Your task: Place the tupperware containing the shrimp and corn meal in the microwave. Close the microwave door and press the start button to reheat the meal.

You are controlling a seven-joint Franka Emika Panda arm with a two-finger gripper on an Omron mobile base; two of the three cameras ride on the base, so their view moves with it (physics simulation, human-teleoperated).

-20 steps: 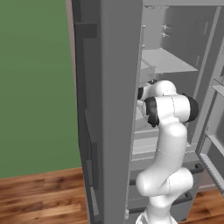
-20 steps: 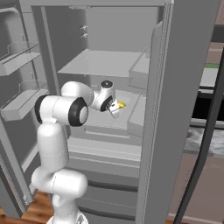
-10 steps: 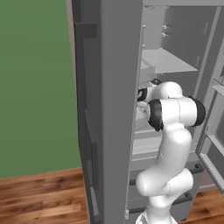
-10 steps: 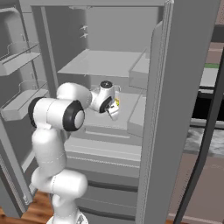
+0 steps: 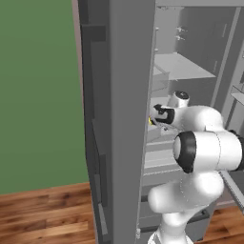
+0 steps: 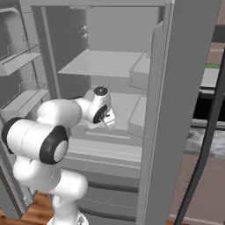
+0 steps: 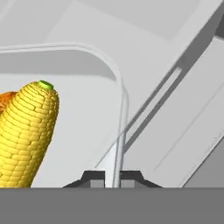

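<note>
In the hand view the tupperware (image 7: 87,116) is a shallow white tray resting on a grey fridge shelf. Inside it lies the yellow corn (image 7: 26,135), and an orange sliver of the shrimp (image 7: 5,101) peeks out behind the cob. My gripper (image 7: 112,177) is shut on the tray's raised rim, one fingertip on each side of it. From the base views the gripper (image 6: 107,119) reaches into the open fridge at the middle shelf, and a speck of the corn (image 5: 150,122) shows beside the gripper (image 5: 155,116). The microwave is partly in view beyond the fridge door.
The fridge stands open. Its left door (image 6: 17,66) carries bins, and its right door (image 6: 184,88) stands close to my arm. A grey shelf (image 6: 105,61) hangs above the hand. In the left base view a tall fridge panel (image 5: 126,119) blocks much of the interior.
The fingers have closed onto the tray's rim. The hand has stayed at the same shelf while the elbow has swung lower and nearer the cameras.
</note>
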